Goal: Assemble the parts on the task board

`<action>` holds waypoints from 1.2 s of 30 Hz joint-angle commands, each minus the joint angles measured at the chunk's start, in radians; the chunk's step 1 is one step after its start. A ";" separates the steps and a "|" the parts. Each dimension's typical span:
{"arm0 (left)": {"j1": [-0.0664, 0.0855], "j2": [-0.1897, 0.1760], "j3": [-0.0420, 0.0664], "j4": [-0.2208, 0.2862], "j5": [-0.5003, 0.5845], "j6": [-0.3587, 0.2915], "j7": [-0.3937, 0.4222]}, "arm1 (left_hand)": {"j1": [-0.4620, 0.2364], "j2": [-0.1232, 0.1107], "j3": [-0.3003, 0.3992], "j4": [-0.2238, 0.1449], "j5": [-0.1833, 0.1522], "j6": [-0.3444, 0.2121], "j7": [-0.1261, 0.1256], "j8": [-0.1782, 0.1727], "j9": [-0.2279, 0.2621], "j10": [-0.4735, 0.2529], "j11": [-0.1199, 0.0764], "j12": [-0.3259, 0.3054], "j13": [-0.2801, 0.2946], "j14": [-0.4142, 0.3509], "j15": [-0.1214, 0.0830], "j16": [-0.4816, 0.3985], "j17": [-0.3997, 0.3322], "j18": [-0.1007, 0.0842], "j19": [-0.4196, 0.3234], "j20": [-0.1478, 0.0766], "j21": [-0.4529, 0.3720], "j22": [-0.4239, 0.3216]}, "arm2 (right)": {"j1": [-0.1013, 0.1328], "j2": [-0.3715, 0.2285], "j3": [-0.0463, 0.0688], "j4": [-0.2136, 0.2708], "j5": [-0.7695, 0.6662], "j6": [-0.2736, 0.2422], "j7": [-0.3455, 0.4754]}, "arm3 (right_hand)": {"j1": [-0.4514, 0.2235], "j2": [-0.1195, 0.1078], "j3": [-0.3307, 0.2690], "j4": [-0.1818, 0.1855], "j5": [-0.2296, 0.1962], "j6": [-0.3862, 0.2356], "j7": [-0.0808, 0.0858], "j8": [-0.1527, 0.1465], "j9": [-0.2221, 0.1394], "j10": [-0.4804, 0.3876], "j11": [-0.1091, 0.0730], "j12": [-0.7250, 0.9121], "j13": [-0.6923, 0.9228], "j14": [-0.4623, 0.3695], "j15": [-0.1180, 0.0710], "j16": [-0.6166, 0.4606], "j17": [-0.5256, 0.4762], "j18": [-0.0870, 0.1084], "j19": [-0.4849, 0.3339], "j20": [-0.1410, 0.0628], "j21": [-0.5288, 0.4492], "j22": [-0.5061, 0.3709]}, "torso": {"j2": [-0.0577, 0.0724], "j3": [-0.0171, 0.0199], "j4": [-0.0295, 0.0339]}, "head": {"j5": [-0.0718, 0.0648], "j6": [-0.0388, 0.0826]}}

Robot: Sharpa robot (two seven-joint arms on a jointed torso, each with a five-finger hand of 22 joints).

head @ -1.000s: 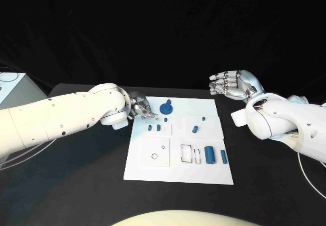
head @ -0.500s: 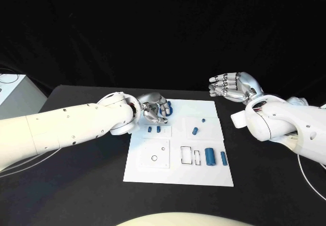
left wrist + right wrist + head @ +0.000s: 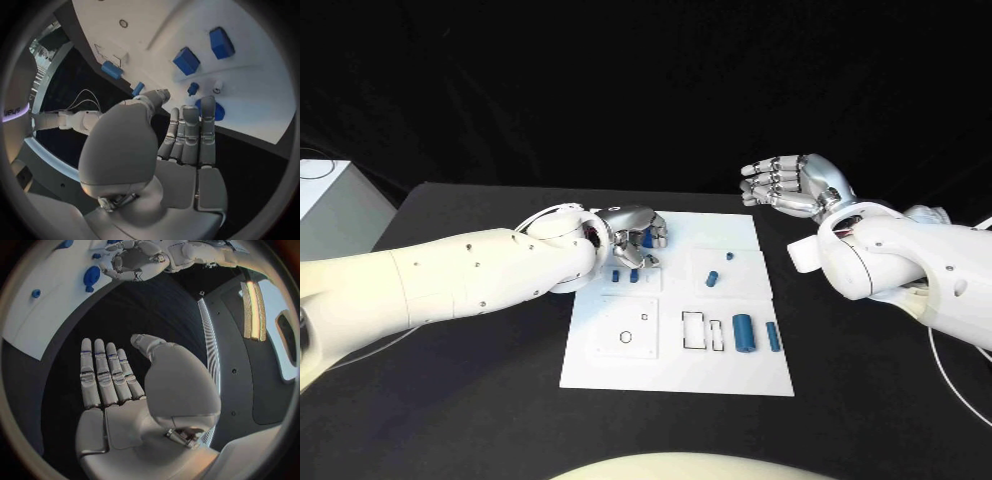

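Hovering over the far-left corner of the white task board [image 3: 678, 375], fingers of the left hand [image 3: 630, 232] lying straight and together above a round blue part [image 3: 215, 111], grasping nothing. Hanging off the board's far-right corner above the black table [image 3: 473, 400], right hand [image 3: 790, 183] released, fingers close together, palm empty. Lying across the board's left and right sides, small blue parts: two pegs [image 3: 626, 272], a tilted piece [image 3: 714, 277], two cylinders [image 3: 746, 333].
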 commanded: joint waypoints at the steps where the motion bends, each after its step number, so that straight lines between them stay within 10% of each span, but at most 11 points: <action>1: 0.000 0.013 -0.001 -0.012 -0.073 0.012 -0.014 | 0.002 -0.005 -0.006 -0.005 -0.005 0.001 -0.010 -0.011 -0.012 -0.013 0.000 -0.008 -0.010 -0.001 0.001 0.009 -0.008 0.009 0.010 0.000 0.006 0.005 | -0.001 0.001 0.000 0.000 -0.002 0.016 0.008 | -0.010 0.003 -0.006 -0.002 0.003 -0.001 0.055 -0.004 -0.001 0.003 0.004 -0.004 -0.001 0.006 0.003 -0.004 -0.001 0.013 0.000 0.004 -0.003 -0.001 | 0.001 -0.0002 0.0001 | -0.002 -0.003; 36: 0.000 0.063 0.000 -0.085 -0.115 0.124 -0.108 | 0.013 0.022 0.025 -0.029 -0.005 0.095 -0.011 -0.056 -0.116 0.061 -0.013 0.023 -0.063 0.056 -0.009 0.114 0.010 -0.010 0.088 -0.009 0.095 0.113 | -0.001 0.003 0.000 0.005 -0.002 0.019 0.008 | -0.010 0.006 -0.005 -0.003 0.005 0.001 0.054 -0.004 -0.002 0.005 0.004 -0.005 -0.001 0.008 0.003 -0.005 -0.004 0.013 0.000 0.004 -0.002 -0.005 | -0.001 0.0004 0.0005 | -0.006 -0.008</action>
